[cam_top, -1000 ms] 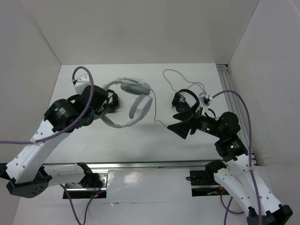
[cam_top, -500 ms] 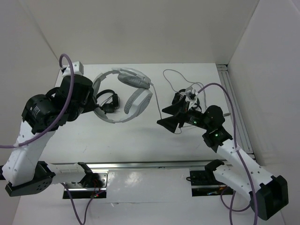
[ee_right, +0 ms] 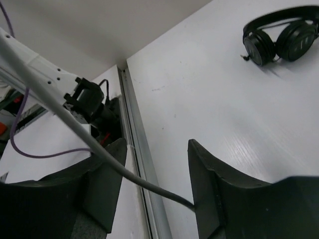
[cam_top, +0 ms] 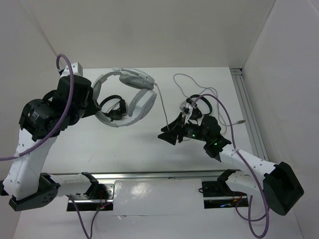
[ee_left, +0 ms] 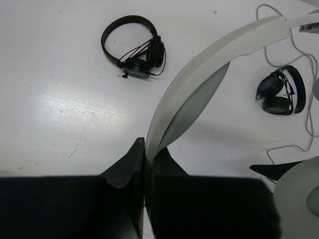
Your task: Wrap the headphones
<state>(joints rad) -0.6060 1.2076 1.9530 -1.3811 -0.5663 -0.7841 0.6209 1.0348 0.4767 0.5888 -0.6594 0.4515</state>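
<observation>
The large grey-white headphones (cam_top: 141, 102) hang in the air over the left middle of the table. My left gripper (cam_top: 95, 103) is shut on their wide headband (ee_left: 199, 74), pinched between both fingers (ee_left: 124, 167). One ear cup shows at the lower right of the left wrist view (ee_left: 299, 194). Their thin grey cable (cam_top: 160, 107) drops from the cups to my right gripper (cam_top: 169, 130). That gripper (ee_right: 155, 144) is open. The cable (ee_right: 144, 181) crosses the gap slantwise and touches the right finger's inner face.
Two small black headphones lie on the table: one (cam_top: 114, 107) under the lifted pair, one (cam_top: 197, 107) behind my right gripper. More grey cable loops at the back right (cam_top: 189, 79). White walls enclose the table; a metal rail (cam_top: 149, 174) runs along the near edge.
My left arm has lifted the grey-white headphones and drawn them back and to the left. My right gripper has moved left towards the table's middle, under the hanging cable.
</observation>
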